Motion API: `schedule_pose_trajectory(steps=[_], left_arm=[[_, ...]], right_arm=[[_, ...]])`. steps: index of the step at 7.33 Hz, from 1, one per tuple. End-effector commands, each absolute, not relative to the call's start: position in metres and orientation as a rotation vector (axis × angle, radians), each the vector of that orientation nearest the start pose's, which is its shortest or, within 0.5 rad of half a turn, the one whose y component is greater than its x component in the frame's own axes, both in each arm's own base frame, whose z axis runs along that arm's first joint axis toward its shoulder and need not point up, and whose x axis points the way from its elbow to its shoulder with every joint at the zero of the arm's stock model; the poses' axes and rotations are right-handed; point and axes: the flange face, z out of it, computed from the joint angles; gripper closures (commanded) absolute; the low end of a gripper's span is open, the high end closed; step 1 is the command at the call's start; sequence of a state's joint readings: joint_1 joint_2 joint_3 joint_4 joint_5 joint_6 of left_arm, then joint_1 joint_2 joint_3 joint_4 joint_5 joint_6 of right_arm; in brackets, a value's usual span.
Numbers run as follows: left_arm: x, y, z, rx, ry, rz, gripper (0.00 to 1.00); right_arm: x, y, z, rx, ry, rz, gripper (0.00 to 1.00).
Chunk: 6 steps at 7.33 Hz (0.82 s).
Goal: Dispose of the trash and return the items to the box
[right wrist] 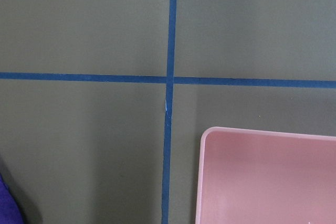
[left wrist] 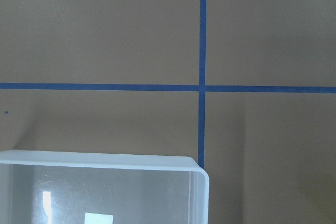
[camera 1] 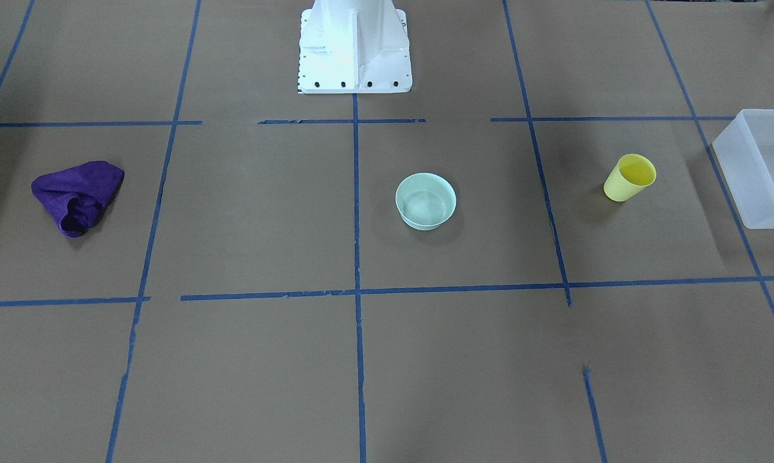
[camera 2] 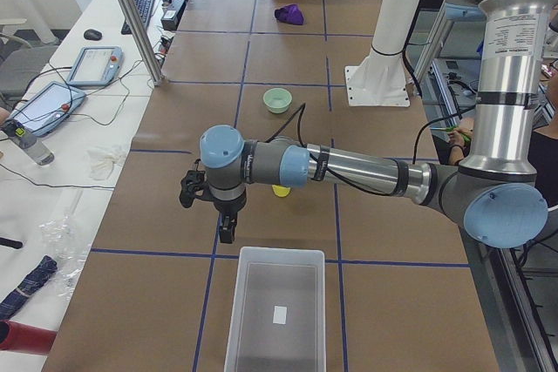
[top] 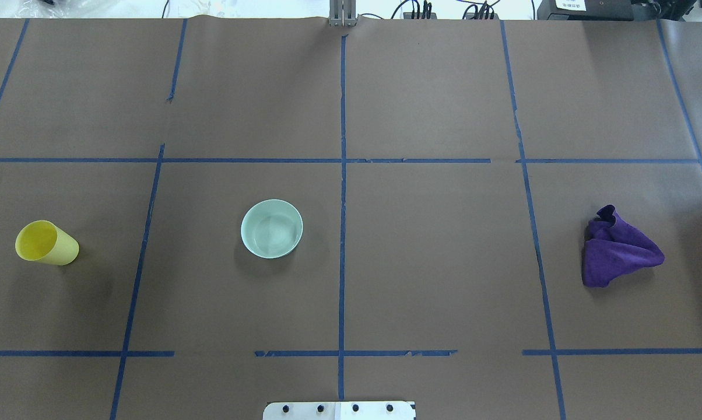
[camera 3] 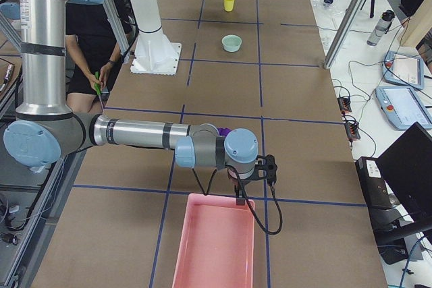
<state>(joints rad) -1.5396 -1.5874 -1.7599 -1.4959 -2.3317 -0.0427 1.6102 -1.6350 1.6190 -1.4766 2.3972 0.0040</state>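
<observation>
Yellow plastic cup (camera 1: 629,178): stands upright, mouth up, on the brown paper (camera 1: 425,373) toward the robot's left end of the table. Sits near the frosted white bin (camera 1: 747,186) but apart from it, with a blue tape line (camera 1: 684,90) between the two.

Frosted white bin: lies at the far left end, lengthwise along the table. Shows a small white rectangle (camera 2: 279,314) on its floor, sticker or loose scrap impossible to tell.

Pale green bowl (camera 1: 425,200): rests open side up near the table's middle, well apart from the cup.

Purple cloth (camera 1: 77,193): lies crumpled toward the robot's right end, near a pink tray (camera 3: 182,247) at that end.

Left gripper (camera 2: 226,234): hangs fingers-down high above the bin's corner, not touching it. Appears in the side view alone, so jaws apart or together cannot be told.

Right gripper (camera 3: 240,198): hangs fingers-down at the pink tray's end rim, with the purple cloth just behind the forearm. Likewise seen from the side only, so jaw state cannot be told.
</observation>
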Motion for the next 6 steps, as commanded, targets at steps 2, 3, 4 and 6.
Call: schedule_pose_trajectory(steps=[2, 3, 4, 6], left_arm=[[0.010, -0.471, 0.537, 0.151, 0.795, 0.071, 0.00], [0.027, -0.448, 0.549, 0.204, 0.830, 0.046, 0.00], [0.042, -0.414, 0.564, 0.251, 0.877, 0.039, 0.00], [0.101, -0.390, 0.559, 0.176, 0.960, -0.018, 0.00]], right_arm=[[0.074, -0.473, 0.641, 0.106, -0.826, -0.005, 0.00], [0.075, -0.473, 0.641, 0.106, -0.826, -0.004, 0.00], [0.075, -0.472, 0.640, 0.110, -0.828, -0.006, 0.00], [0.075, -0.473, 0.635, 0.117, -0.828, -0.010, 0.00]])
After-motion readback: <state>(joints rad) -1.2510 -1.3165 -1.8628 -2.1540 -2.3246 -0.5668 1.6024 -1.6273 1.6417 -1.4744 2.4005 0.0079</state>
